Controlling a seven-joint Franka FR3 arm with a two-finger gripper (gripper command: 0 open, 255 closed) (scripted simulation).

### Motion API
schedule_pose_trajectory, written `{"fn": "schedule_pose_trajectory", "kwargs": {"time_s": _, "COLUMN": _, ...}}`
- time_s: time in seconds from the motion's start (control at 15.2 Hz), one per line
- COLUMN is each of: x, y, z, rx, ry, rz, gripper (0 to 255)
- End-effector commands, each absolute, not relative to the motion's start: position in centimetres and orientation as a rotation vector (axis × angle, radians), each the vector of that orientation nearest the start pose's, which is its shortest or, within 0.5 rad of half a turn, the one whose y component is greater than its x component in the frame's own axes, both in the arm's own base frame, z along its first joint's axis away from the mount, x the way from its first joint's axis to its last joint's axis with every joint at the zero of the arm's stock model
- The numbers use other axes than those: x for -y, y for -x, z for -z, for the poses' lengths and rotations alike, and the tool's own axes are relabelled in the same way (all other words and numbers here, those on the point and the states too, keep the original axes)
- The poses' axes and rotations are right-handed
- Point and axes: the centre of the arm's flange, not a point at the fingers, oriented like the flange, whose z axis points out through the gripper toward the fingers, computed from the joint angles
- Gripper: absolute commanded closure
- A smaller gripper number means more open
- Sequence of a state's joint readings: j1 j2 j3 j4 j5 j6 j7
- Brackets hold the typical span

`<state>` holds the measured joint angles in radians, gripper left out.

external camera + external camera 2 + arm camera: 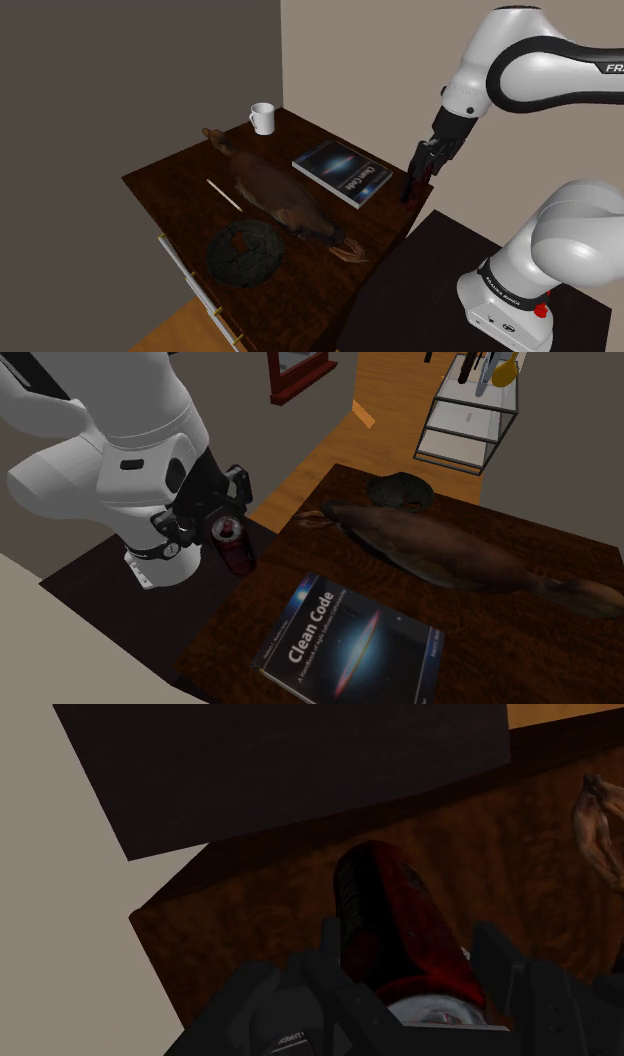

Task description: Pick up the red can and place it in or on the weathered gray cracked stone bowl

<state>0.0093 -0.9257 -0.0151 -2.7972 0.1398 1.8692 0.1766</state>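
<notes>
Grasping red can (400, 919) | fingers (497, 959) clenched on it | arm (520, 70) angled down at table (170, 185) corner beside book (340, 172)

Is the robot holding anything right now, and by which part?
The end effector clasps the red can by its sides, near its top rim.

The red can (237, 550), dark red with a silver top, leans slightly, clasped in the gripper (412, 954) at the table's (180, 180) corner. The stone bowl (245, 252), dark grey and cracked, rests upright on the table, at the can's 8 o'clock in the shoulder view.
</notes>
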Motion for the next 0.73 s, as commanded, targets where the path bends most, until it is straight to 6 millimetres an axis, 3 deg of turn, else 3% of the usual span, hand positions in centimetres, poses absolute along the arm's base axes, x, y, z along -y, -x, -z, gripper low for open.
{"fn": "schedule_pose_trajectory", "kwargs": {"time_s": 0.0, "x": -1.0, "y": -27.6, "z": -46.0, "rx": -0.326, "ry": 2.979, "rz": -0.024, "gripper": 255}}
{"fn": "schedule_pose_trajectory", "kwargs": {"time_s": 0.66, "x": -1.0, "y": -27.6, "z": -51.1, "rx": -0.326, "ry": 2.979, "rz": -0.024, "gripper": 255}}
